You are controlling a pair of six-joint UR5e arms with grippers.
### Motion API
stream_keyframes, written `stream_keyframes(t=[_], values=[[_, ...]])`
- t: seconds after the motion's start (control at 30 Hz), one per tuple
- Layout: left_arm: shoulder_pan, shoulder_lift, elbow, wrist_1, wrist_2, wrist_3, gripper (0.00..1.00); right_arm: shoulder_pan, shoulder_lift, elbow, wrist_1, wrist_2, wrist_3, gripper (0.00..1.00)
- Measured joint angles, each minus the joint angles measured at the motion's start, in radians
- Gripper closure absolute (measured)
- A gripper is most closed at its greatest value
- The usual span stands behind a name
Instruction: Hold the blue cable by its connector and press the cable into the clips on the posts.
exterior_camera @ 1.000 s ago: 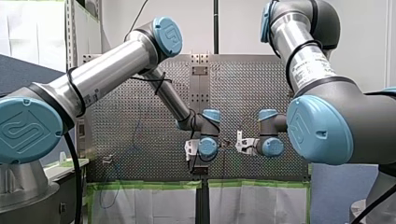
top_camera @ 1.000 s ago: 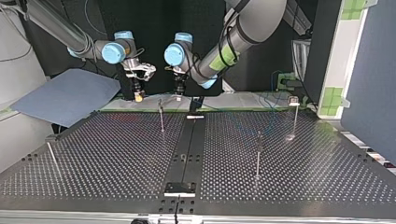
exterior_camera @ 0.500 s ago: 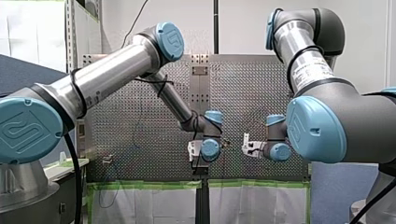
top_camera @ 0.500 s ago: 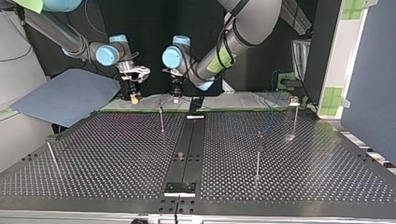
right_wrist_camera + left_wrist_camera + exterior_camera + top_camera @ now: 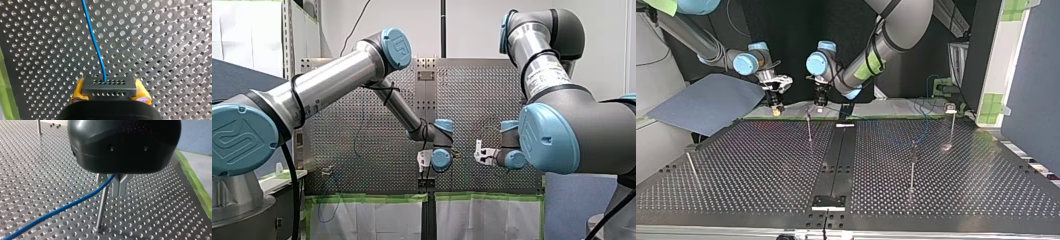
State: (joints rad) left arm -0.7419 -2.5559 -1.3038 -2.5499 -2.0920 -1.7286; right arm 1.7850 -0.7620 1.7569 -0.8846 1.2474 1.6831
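In the right wrist view my right gripper (image 5: 109, 88) has its yellow pads (image 5: 77, 92) shut on the black connector (image 5: 109, 93). The blue cable (image 5: 96, 45) runs out of the connector, ahead over the perforated table (image 5: 162, 50). In the left wrist view my left gripper (image 5: 119, 193) has its metal fingers (image 5: 117, 186) shut on the blue cable (image 5: 62, 208), just above a thin post (image 5: 102, 207). In the top view my right gripper (image 5: 776, 110) and my left gripper (image 5: 819, 105) hang side by side near the far edge, by the far post (image 5: 809, 127).
More posts stand at the top view's right (image 5: 912, 165), far right (image 5: 951, 122) and near left (image 5: 691, 167). A black strip (image 5: 836, 160) runs down the table's middle. A blue-grey sheet (image 5: 706, 100) lies beyond the far-left corner. Green tape (image 5: 197, 187) edges the table.
Both grippers have shifted towards the top view's left, keeping their spacing. In the front view they have moved right and slightly lower. Neither grip has changed.
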Motion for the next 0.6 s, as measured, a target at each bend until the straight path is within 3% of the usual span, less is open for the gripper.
stream_keyframes(t=[0.6], values=[[-0.005,0.0,0.0,-0.001,0.027,0.0,1.0,-0.017,0.0,-0.039,0.018,-0.029,0.017,1.0]])
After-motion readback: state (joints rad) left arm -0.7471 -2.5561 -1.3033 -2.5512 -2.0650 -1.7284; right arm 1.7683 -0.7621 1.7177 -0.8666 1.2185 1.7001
